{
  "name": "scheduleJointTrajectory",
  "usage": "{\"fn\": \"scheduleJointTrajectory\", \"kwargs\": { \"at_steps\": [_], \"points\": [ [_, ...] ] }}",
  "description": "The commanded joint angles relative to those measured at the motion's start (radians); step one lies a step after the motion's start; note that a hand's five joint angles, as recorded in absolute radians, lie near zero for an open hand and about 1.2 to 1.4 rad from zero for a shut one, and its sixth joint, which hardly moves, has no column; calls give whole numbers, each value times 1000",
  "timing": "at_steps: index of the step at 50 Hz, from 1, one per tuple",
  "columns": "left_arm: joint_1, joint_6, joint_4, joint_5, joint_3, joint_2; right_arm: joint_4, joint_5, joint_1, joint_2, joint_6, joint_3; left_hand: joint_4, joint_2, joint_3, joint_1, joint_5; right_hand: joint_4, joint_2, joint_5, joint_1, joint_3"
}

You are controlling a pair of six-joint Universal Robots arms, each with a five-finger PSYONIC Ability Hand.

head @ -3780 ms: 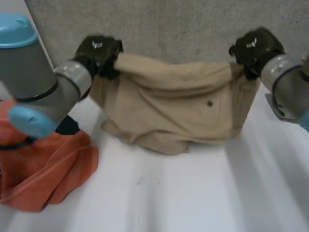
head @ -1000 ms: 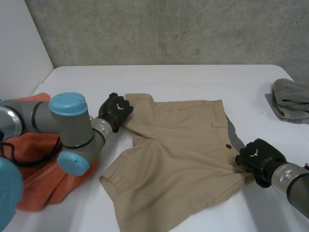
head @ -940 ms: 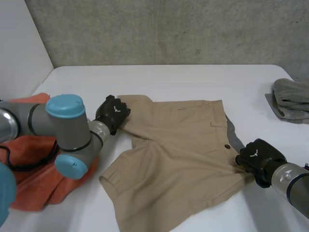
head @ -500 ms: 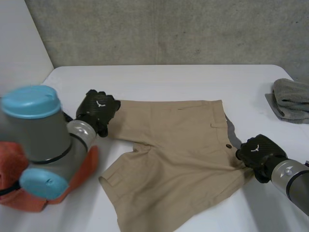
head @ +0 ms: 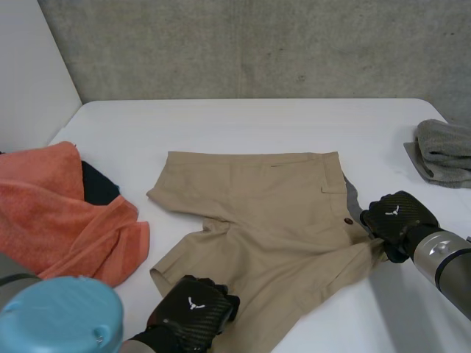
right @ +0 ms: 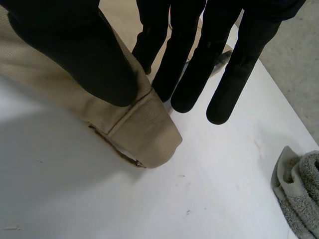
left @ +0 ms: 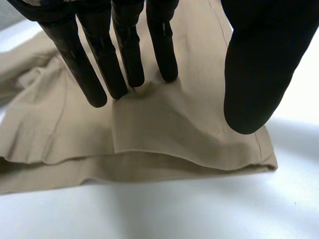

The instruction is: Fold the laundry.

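Orange towel (head: pixel 62 213): bunched at the table's (head: pixel 294 121) left edge, well apart from the shorts.
Dark cloth (head: pixel 99 185): tucked under the orange towel, on the side toward the shorts; what it is cannot be told.
Left hand (head: pixel 193 310): at the near edge of the table, on the hem of the shorts' near leg. Its wrist view shows the fingers (left: pixel 117 59) straight and spread wide, their tips down on the tan cloth just behind the hem, and the thumb (left: pixel 259 64) held apart above the hem's corner — nothing is grasped.
Shorts (head: pixel 265 213): tan, spread out in the middle of the table, waistband toward the right and legs toward the left. The cloth lies mostly flat with some wrinkles. A dark button sits near the waistband.
Right hand (head: pixel 397 219): at the near end of the waistband. Its wrist view shows the thumb (right: pixel 75 55) on one side of the thick band and the fingers (right: pixel 189 74) on the other — the corner is pinched between them and rises a little off the table.
Grey towel (head: pixel 445 151): folded at the table's far right edge, beyond the right hand and apart from the shorts.
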Motion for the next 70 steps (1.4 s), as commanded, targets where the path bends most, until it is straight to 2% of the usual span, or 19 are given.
{"fn": "scheduleJointTrajectory", "kwargs": {
  "at_steps": [1, 5, 13, 19, 20, 21, 22, 31, 39, 59, 64, 70],
  "points": [
    [5, 7, 60, -2, 17, -74, 1, 5, -3, -8, 11, 4, 553, 551, 548, 543, 554, 196, 215, 211, 292, 196],
    [4, 12, 121, -9, 11, -79, 9, 10, -4, -32, 10, 5, 820, 818, 815, 810, 821, 196, 215, 211, 292, 196],
    [-1, 81, 133, -20, 5, -82, 32, 10, -7, -111, 5, 17, 821, 819, 816, 811, 822, 196, 215, 211, 292, 196],
    [-10, 89, 132, -9, 0, -22, 120, -7, -6, -140, 1, 25, 821, 819, 816, 811, 822, 196, 215, 211, 292, 196],
    [-16, 89, 132, -9, -2, -15, 129, -7, -4, -140, 1, 27, 717, 715, 712, 707, 718, 196, 215, 211, 292, 196],
    [-37, 90, 130, -9, -2, -1, 127, -8, -4, -140, 1, 27, 321, 318, 315, 311, 322, 196, 215, 211, 292, 196],
    [-48, 92, 130, -9, -2, 1, 126, -12, -4, -140, 2, 28, 297, 294, 291, 286, 297, 196, 215, 211, 292, 196],
    [-86, 161, 98, -8, -35, -5, 81, -38, -4, -128, 11, 27, 159, 156, 153, 148, 159, 196, 215, 211, 292, 196],
    [-107, 172, 100, -9, -51, -4, 74, -38, -4, -126, 11, 23, 65, 62, 59, 54, 65, 196, 215, 211, 292, 196],
    [-107, 182, 161, -14, -69, -64, 63, -39, -3, -126, 13, 30, 85, 82, 79, 75, 86, 196, 215, 211, 292, 196],
    [-107, 182, 166, -14, -68, -76, 63, -39, -3, -126, 13, 31, 170, 167, 164, 159, 170, 196, 215, 211, 292, 196],
    [-105, 208, 198, -17, -71, -100, 60, -39, -3, -124, 13, 31, 774, 771, 768, 764, 775, 196, 215, 211, 292, 196]
  ]
}}
